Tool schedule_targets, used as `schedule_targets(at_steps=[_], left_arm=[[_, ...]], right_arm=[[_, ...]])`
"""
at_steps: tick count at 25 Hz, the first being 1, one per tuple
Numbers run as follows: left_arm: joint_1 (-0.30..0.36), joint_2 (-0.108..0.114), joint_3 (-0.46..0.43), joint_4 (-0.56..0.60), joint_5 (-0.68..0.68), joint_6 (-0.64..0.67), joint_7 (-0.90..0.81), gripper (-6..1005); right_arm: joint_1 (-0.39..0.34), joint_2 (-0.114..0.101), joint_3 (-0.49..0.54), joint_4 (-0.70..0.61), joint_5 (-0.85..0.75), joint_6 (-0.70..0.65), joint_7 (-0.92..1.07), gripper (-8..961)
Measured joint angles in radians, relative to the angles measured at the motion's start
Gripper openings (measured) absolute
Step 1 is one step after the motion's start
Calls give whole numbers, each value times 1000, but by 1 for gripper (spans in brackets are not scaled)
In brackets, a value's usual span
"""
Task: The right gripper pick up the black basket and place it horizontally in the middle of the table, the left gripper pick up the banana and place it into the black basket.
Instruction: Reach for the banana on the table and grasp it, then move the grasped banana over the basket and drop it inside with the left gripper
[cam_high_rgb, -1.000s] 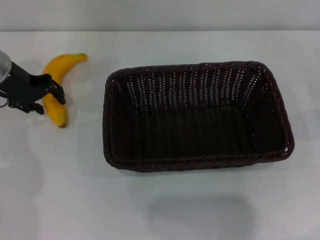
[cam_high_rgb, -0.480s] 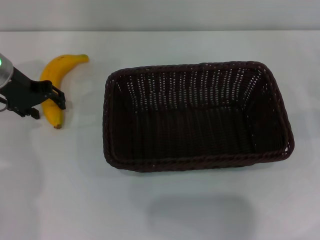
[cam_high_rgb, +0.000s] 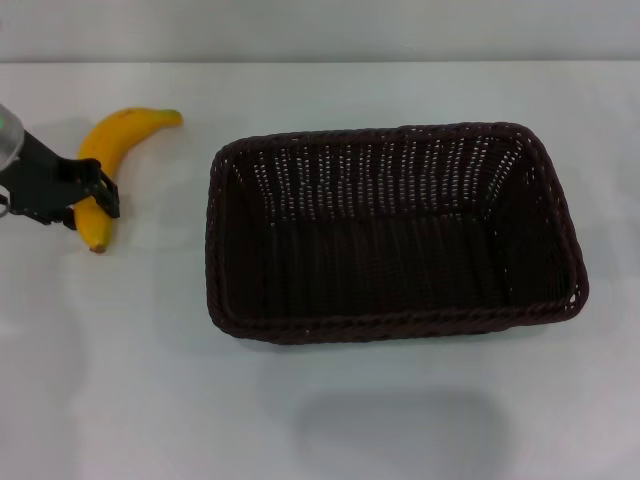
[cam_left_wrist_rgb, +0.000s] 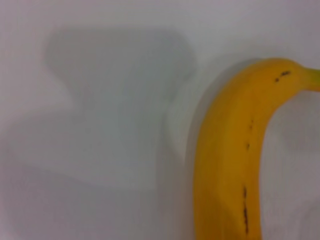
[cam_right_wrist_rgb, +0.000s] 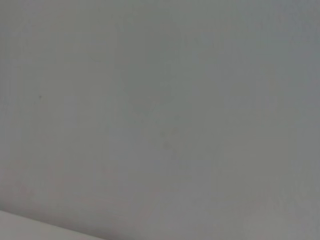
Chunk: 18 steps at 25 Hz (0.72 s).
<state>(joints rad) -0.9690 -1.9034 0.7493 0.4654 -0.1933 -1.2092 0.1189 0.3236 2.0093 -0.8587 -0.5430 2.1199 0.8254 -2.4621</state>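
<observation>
Closing on the banana (cam_high_rgb: 104, 165) near its lower, dark-tipped end, the left pincer (cam_high_rgb: 88, 197) sits at the counter's (cam_high_rgb: 330, 420) left edge, its black fingers still open around the fruit while the greenish stem points away toward the back. The basket (cam_high_rgb: 392, 230) lies lengthwise in the middle of the counter, open side up and empty, well apart from the banana, and the first half of the job is not yet done. The right pincer is out of sight; its wrist camera shows only a plain grey surface. The wrist view on the left shows the banana's curve and brown flecks against white, with the pincer's shadow beside it. To do this step well, the hold seems best kept firm but gentle, since ripe skin bruises and the grip would sit off the fruit's centre, which may let the long end droop or swing. A lift high enough to clear the braided rim, then a release low over the basket floor, would likely avoid a bounce. The counter is plain white, smooth and faintly glossy, meeting a pale wall behind.
</observation>
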Motion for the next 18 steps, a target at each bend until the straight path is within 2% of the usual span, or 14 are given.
schedule_targets(at_steps=[3,7,12,13,14,15,16,18], left_arm=[[8,-6,0,45,-3,1,8,492],[11,-21,1,167,-7,-34,16,480],[59,-41,1,450,-65,-135,55,478],[59,-41,1,450,-65,-135,55,477],[68,-44,1,514,-91,-156,66,477],[84,-47,7,632,-138,-198,80,477],[86,-47,9,652,-146,-206,83,476],[97,-49,25,768,-193,-244,93,475]], right_arm=[[-5,0,1,0,0,2,4,478],[-13,0,3,-6,0,3,5,478],[-9,0,15,-9,0,11,9,478],[-8,0,15,-10,4,14,12,478],[-8,0,15,-10,4,14,12,478],[-8,0,16,-11,10,17,14,478],[-8,0,16,-11,14,21,16,478],[-8,0,16,-12,19,27,24,478]])
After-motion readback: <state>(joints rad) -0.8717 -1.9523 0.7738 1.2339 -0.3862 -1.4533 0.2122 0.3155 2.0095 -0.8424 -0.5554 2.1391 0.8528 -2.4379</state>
